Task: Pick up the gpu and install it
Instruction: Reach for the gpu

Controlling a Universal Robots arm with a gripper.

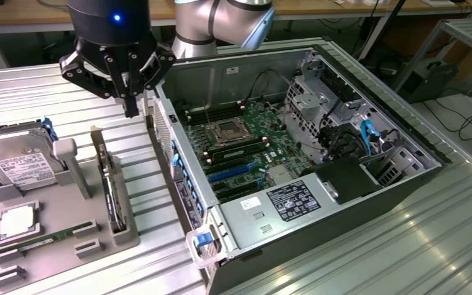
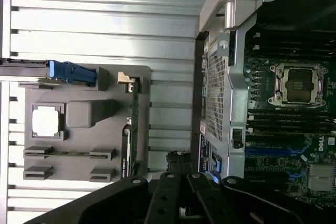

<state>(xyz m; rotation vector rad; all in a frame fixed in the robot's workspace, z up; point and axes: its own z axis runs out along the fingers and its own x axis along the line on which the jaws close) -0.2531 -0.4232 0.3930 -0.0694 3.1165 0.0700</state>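
Grey was the holder where the gpu stood on edge in 1 slot (the hard drive sat in it too, toward the exterior view's left), untouched, while the black gripper hung clenched on nothing above the ribbed table, between that holder and the open computer case.

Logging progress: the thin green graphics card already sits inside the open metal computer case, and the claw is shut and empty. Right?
No. The exterior view shows the thin green graphics card standing on edge in the grey plastic holder beside the open metal computer case, not inside it. The claw is indeed shut and empty.
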